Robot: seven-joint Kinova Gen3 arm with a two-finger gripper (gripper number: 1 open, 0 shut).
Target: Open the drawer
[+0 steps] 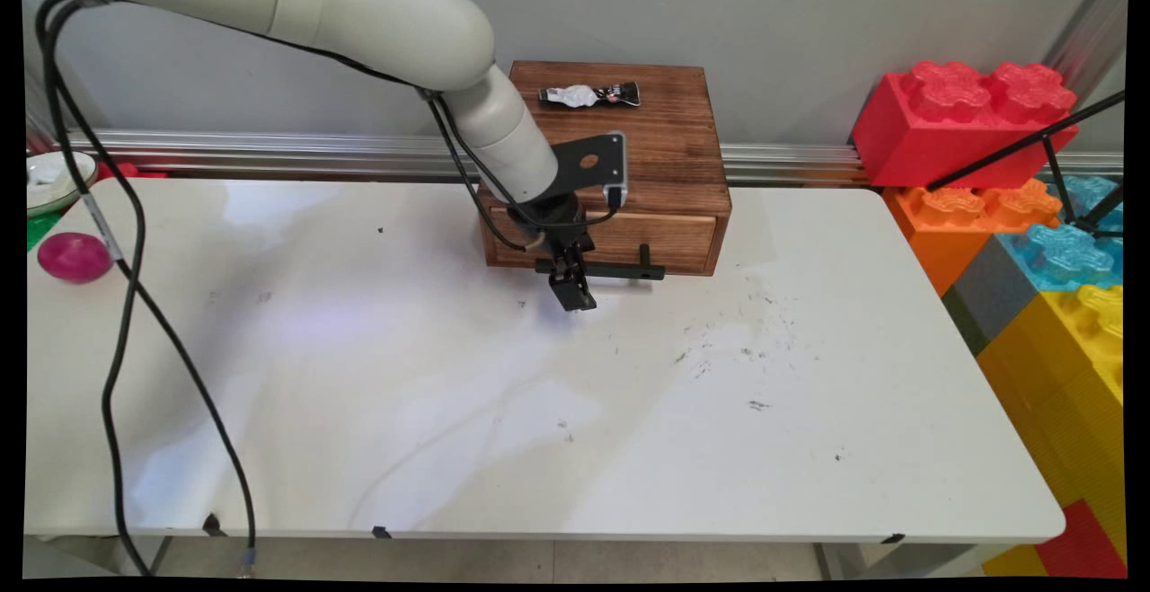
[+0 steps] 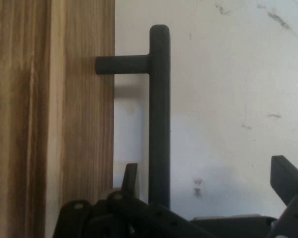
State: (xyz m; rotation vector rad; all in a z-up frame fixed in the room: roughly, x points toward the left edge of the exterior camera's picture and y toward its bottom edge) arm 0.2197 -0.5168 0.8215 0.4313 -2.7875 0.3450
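A brown wooden box [image 1: 647, 138] with one drawer [image 1: 669, 231] stands at the table's far side. The drawer carries a black bar handle [image 1: 640, 270] [image 2: 159, 109] on short posts. My gripper [image 1: 572, 288] [image 2: 208, 171] hangs low in front of the drawer, open, with the bar between its fingers. One finger [image 2: 131, 178] sits in the gap between the drawer front and the bar; the other finger [image 2: 287, 176] stands well away on the outer side. Neither finger touches the bar. A small black and white packet [image 1: 588, 95] lies on the box's top.
A pink ball [image 1: 74, 256] and a white bowl [image 1: 45, 179] sit at the table's far left. Large red, orange, blue and yellow toy blocks [image 1: 966, 116] are stacked off the right end, with a black tripod leg [image 1: 1024, 145] across them. Black cables hang down the left.
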